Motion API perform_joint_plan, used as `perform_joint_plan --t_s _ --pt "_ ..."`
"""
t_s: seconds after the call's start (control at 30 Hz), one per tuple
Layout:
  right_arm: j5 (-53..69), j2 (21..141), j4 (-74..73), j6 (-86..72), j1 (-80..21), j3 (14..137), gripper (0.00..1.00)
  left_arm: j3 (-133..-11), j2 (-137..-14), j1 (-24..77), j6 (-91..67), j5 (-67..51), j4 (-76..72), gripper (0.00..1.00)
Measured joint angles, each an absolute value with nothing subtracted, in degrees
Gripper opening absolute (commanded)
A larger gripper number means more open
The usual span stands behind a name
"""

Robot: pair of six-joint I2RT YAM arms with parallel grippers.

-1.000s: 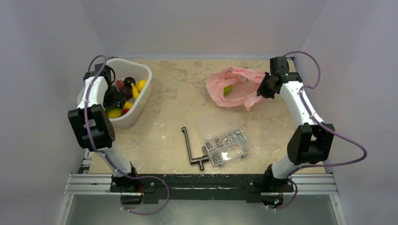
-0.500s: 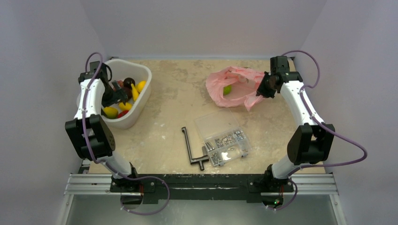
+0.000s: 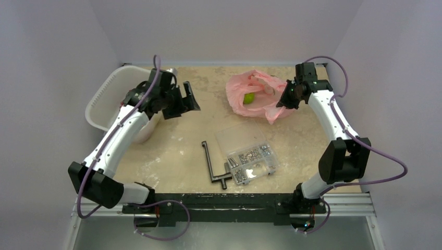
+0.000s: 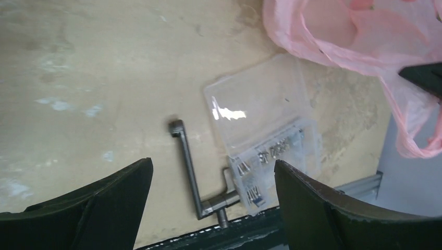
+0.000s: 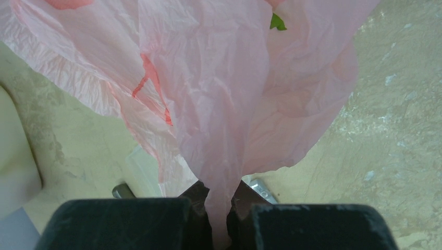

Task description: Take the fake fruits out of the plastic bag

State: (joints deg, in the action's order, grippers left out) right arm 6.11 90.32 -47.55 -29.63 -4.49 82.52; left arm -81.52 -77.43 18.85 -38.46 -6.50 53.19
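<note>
Biggest change, L side: no more hovering over white basket as a sec ago. Now swung out over mid-table w/ L gripper spread wide, nothing between jaws, facing across toward plastic bag. Reads as one drop-off done and return trip for next piece begun. Basket contents hidden under L arm, so no count of what's already out. R side: hardly any change, only a small shift of bag edge inward. R gripper clenched on a fold of pink film right at its fingertips, holding bag mouth up and open toward L. Relative to L gripper: bag ahead and across, well apart yet, bare tabletop between. Clear compartment box and metal crank on near side of that path, box just beside bag. Smallest: one of the fake fruits, a green lime, inside bag just past open mouth, near R gripper's pinch, well apart from L. Prob. at least that one left to pull. More under film, cannot tell.
</note>
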Motion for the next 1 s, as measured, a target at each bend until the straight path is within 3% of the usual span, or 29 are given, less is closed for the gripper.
perform_joint_plan --t_s 0.2,0.3,0.6,0.9,1.0 --pt "8.38 89.38 -45.74 -30.22 -4.49 80.01 0.0 -80.77 -82.46 31.09 -44.8 -8.75 44.84 0.73" --pt "9.34 88.82 -45.15 -30.48 -4.56 79.99 0.0 -81.93 -87.94 36.1 -47.59 -9.3 41.04 0.63" --pt "11.53 83.09 -43.0 -31.68 -5.26 76.99 0.0 -99.81 -110.52 43.7 -49.08 -7.03 33.82 0.32" --pt "11.29 82.98 -42.85 -31.66 -5.26 76.44 0.0 -112.18 -120.86 43.48 -44.27 -0.8 29.67 0.29" --pt "11.09 83.15 -42.81 -31.64 -5.26 76.44 0.0 -112.51 -122.08 43.51 -43.22 0.43 28.21 0.4"
